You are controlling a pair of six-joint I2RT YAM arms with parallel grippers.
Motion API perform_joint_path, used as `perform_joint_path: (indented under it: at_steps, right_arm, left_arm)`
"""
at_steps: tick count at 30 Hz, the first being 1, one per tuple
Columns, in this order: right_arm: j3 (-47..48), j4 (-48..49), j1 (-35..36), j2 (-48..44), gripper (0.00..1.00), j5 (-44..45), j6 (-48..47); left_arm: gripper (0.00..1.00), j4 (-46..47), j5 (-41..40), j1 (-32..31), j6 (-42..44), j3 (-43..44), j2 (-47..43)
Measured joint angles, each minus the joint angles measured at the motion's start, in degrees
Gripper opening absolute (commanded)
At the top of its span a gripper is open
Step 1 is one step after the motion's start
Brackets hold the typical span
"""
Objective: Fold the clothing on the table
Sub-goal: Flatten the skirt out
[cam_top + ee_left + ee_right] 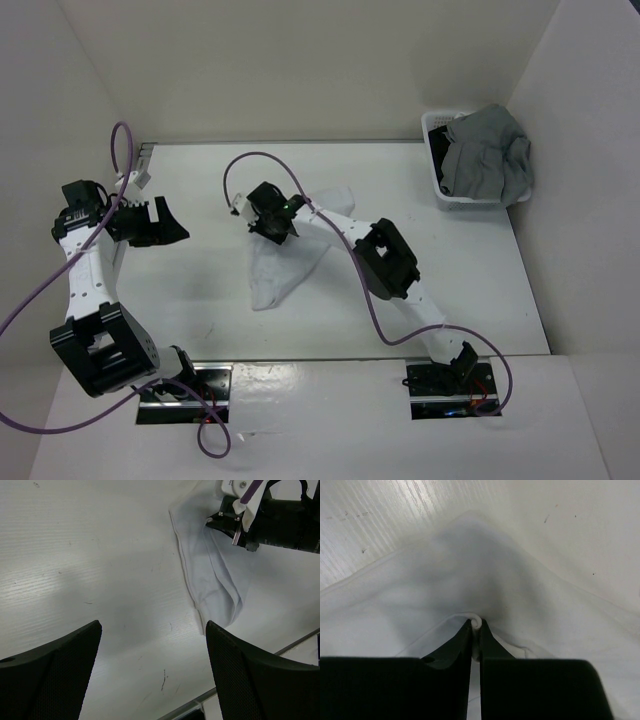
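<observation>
The right gripper (475,626) is clamping its jaws together on a small raised fold of the clothing (287,262), while the left gripper (152,627) is hovering at its 9 o'clock over the bare table (480,290), jaws wide apart and holding nothing. The clothing is lying near the middle of the table as a rumpled, roughly triangular shape, its long axis running from 1 o'clock to 7 o'clock in the top view and its narrow tip pointing to 7 o'clock. No tidy fold is showing, so the task is judged to be at an early stage, with the folding left to do.
</observation>
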Motion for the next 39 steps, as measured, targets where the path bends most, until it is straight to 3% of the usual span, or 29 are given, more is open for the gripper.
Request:
perform_joint_path:
  at_steps: [8,20,25,30,34,37,38,39]
  right_arm:
    - [-4.02,-0.59,0.00,-4.94,0.02,-0.09,0.04]
    - [-23.04,-4.07,0.72,-38.86,0.09,0.48,-1.97]
    - [-32.79,-10.67,5.55,-43.91,0.23,1.18,-4.63]
    - [-42.34,-19.52,9.99,-44.54,0.23,0.83,-6.95]
    - [-45.57,-26.12,11.34,-46.64,0.30,-0.68,-8.20]
    - [-45.90,-28.72,11.43,-49.70,0.42,-1.55,-8.52]
    - [-45.90,-28.98,11.43,-50.69,0.53,-1.73,-8.52]
    - [-45.94,-28.96,11.43,-51.65,0.59,-1.53,-8.13]
  left_arm:
    - [0.91,-0.04,0.28,0.00,0.07,0.00,0.00]
    - [0.91,-0.46,1.01,0.00,0.33,0.00,0.33]
    - [0.91,-0.61,1.11,0.00,0.35,0.00,0.37]
    - [0.91,-0.61,1.22,0.00,1.22,0.00,0.70]
    - [0.91,-0.61,1.44,0.00,1.44,0.00,0.76]
    - [0.92,-0.68,1.60,0.00,1.49,0.00,1.01]
    - [0.92,-0.70,1.57,-0.09,1.53,0.00,1.14]
    - [0.92,-0.74,1.51,-0.48,1.55,0.00,1.29]
